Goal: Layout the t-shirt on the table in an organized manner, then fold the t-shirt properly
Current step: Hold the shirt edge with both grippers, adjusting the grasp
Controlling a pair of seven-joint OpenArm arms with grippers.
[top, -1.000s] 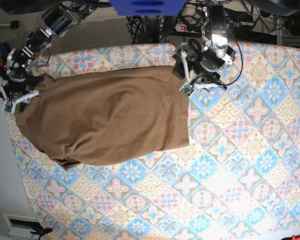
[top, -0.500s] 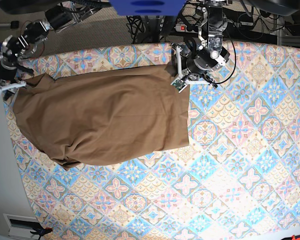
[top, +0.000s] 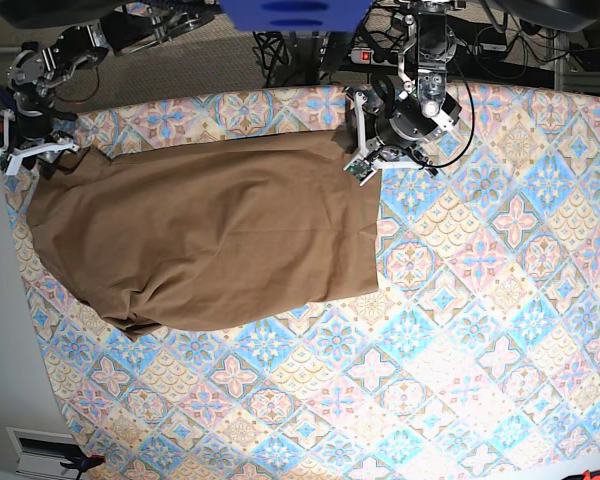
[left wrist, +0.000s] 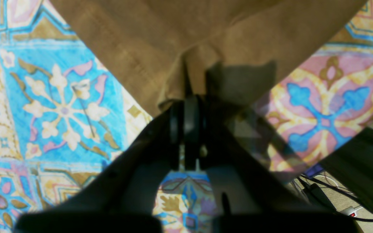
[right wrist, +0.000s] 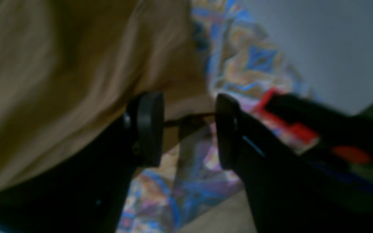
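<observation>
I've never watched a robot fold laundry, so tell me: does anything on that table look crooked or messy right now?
Yes. The t-shirt lies crooked on the table, its lower-left end bunched in wrinkles. The left gripper pinches one corner; the right gripper stands open by the opposite end.

Table [top: 480,330] — pastel tile pattern, blue, pink and cream diamonds with floral medallions, fills most of the base view. T-shirt [top: 210,230] lies directly on it, plain tan-brown, spread wide with wrinkles, covering the table's upper-left part. Shirt's left edge runs near the table's left edge; its bottom-left corner bunches up. Right of the shirt and below it — bare tiles. Carpeted floor [top: 200,60] beyond the table's far edge.
</observation>
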